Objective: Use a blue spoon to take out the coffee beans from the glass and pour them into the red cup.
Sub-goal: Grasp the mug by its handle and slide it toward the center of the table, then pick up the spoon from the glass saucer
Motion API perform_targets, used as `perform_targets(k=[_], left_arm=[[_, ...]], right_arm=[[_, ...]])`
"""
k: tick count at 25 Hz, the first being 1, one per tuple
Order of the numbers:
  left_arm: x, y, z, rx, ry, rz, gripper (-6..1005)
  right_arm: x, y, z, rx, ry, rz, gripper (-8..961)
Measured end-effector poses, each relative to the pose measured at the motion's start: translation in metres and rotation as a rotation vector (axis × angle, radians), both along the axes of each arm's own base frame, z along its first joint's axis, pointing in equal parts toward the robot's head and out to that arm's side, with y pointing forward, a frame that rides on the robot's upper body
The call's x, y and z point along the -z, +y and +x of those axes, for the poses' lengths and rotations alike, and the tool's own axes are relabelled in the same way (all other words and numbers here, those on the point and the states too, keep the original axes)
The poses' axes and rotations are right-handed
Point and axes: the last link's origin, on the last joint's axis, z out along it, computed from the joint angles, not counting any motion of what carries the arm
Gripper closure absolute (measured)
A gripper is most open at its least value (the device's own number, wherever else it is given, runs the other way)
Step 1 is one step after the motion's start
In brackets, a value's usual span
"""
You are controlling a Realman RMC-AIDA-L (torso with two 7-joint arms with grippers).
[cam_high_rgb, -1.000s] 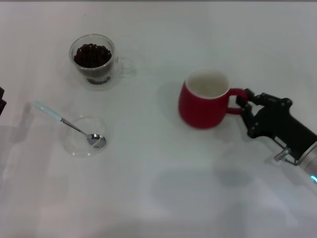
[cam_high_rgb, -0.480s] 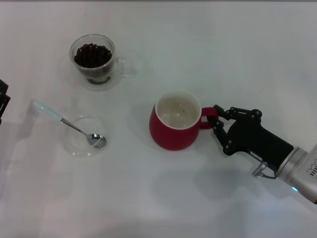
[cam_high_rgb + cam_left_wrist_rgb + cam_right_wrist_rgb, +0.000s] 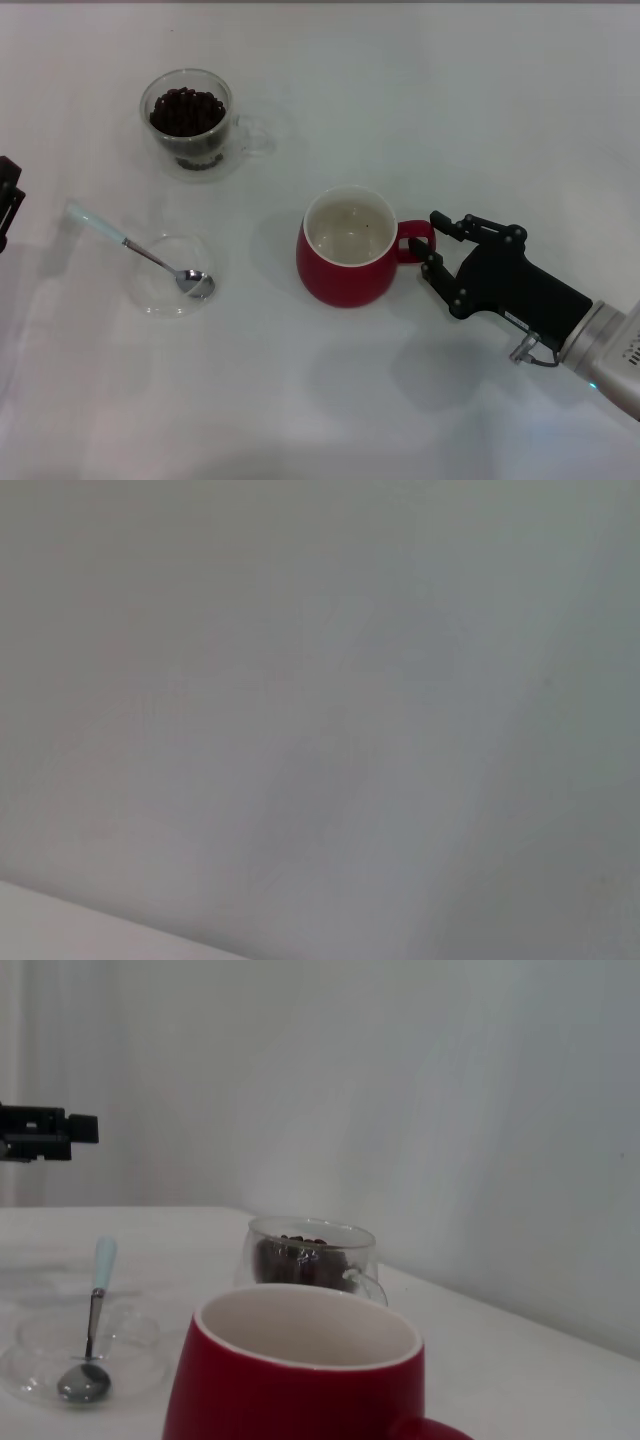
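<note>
**Red cup set mid-counter, spoon not yet taken up**

- Right hand (image 3: pixel 428 246): we hold its fingers spread about the handle of the red cup (image 3: pixel 345 248), which stands upright on the counter (image 3: pixel 450 110), mouth up to receive.
- Glass (image 3: pixel 189 122): heaped with coffee beans (image 3: pixel 186 110), far left.
- Blue spoon (image 3: pixel 135 250): bowl resting in a clear dish (image 3: pixel 170 275), handle out for pickup.
- Left hand (image 3: pixel 8 200): at the counter's edge; empty, whether open or closed unclear.
</note>
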Motion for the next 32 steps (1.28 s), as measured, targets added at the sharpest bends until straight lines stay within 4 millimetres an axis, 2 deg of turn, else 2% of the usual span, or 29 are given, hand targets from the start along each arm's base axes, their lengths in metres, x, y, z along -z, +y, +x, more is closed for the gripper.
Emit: perform_targets(k=[6,10,14,19,22,27,32], left_arm=[[0.0,-0.002,-0.001,-0.005,0.0,0.0,164],[-0.001,-0.004,-0.004,-0.016,0.004,0.004,164],[-0.002,-0.004,-0.004,-0.017,0.005,0.005,165],[-0.002,-0.006,-0.005,-0.02,0.006,0.002,165],[-0.001,-0.01,-0.007,-0.034,-0.047,-0.011,165],[-0.014,-0.014,-0.027,-0.092,-0.32,-0.168,166],[-0.022,-0.007,-0.034,-0.177,-0.596,-0.388,167]], right_arm=[[-0.002,0.001,0.0,0.022,0.029,0.002,554],[-0.007,-0.002,0.005,0.092,0.131,-0.05,383],[-0.014,-0.008,0.019,0.154,0.17,-0.094,251],[-0.032,-0.019,0.023,0.147,0.273,-0.13,103],[-0.049,-0.024,0.028,0.137,0.314,-0.095,103],[-0.077,-0.025,0.039,0.172,0.368,0.088,103],[-0.084,-0.022,0.034,0.138,0.393,0.127,104]])
